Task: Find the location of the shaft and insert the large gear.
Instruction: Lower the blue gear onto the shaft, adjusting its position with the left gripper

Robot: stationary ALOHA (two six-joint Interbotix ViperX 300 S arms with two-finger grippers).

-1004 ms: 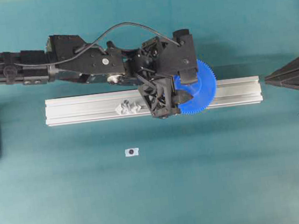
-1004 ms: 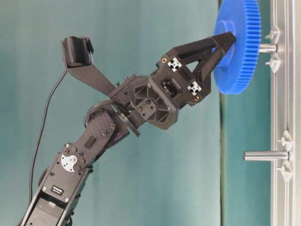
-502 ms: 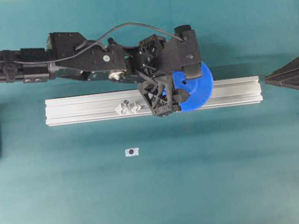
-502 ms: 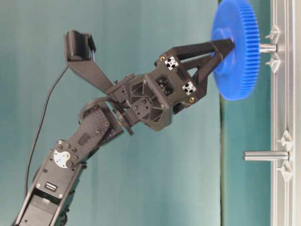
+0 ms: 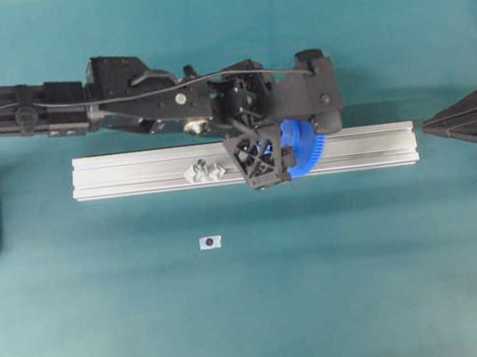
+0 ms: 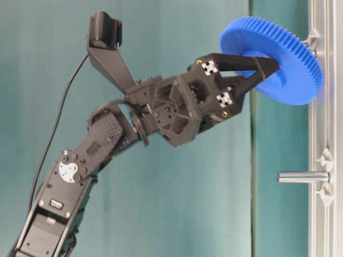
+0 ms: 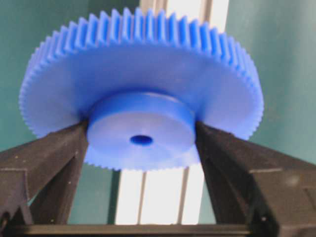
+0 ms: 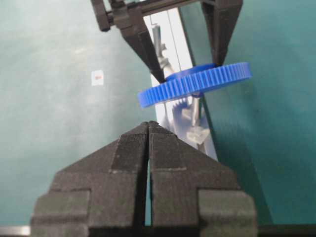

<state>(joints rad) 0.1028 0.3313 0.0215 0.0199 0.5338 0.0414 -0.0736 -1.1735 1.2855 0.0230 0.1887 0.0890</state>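
Observation:
The large gear (image 7: 140,74), a bright blue toothed disc, is tilted above the aluminium rail (image 5: 134,173). My left gripper (image 7: 141,134) is shut on its raised hub, one finger (image 7: 54,158) against each side. In the table-level view the gear (image 6: 284,69) leans with one edge close to the rail. In the right wrist view the shaft (image 8: 196,109) stands as a thin grey pin on its clear bracket, right under the gear (image 8: 197,81). I cannot tell whether the pin is inside the centre hole. My right gripper (image 8: 148,123) is shut and empty, off the rail's right end.
A second pin bracket (image 5: 206,172) stands on the rail left of the gripper, its pin (image 6: 303,176) bare. A tiny white tag with a dark dot (image 5: 210,243) lies on the teal mat in front of the rail. The right gripper (image 5: 429,126) points at the rail's end.
The left wrist has tipped, and the gear has gone from level over the pin to tilted. The gripper body has shifted right over the gear. The right arm has not moved.

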